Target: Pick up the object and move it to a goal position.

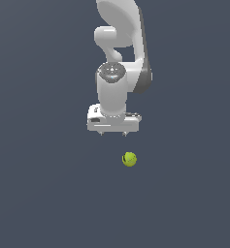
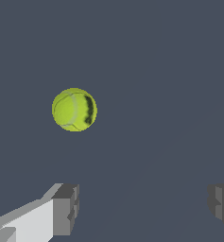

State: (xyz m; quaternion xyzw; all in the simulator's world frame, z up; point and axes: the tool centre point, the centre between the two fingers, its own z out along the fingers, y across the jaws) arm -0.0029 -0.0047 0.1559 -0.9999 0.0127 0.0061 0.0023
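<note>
A: Gripper (image 1: pixel 113 133) first. We see the two fingertips spread wide, nothing between them, touching nothing. In the wrist view the gripper (image 2: pixel 144 208) shows one finger (image 2: pixel 61 210) with its dark pad and the other finger's pad at the far edge, with bare floor across the gap.

B: Agreed, spread and empty. Ball?

A: The ball (image 1: pixel 129 159) lies on the floor, near the gripper but apart from it, nearer the camera in the exterior view and a bit toward that view's right of the fingertips. The wrist view has the ball (image 2: pixel 74 109) clear of both fingers, not between them.

B: Look of it?

A: Small, yellow-green, thin curved seams, one dark smudge on its side. Narrower than the finger gap.

B: Surface, room?

A: We log a flat dark grey-blue floor (image 1: pixel 39 193), plain all round the ball. The white arm (image 1: pixel 119 43) hangs over it, the hand pointing down.
</note>
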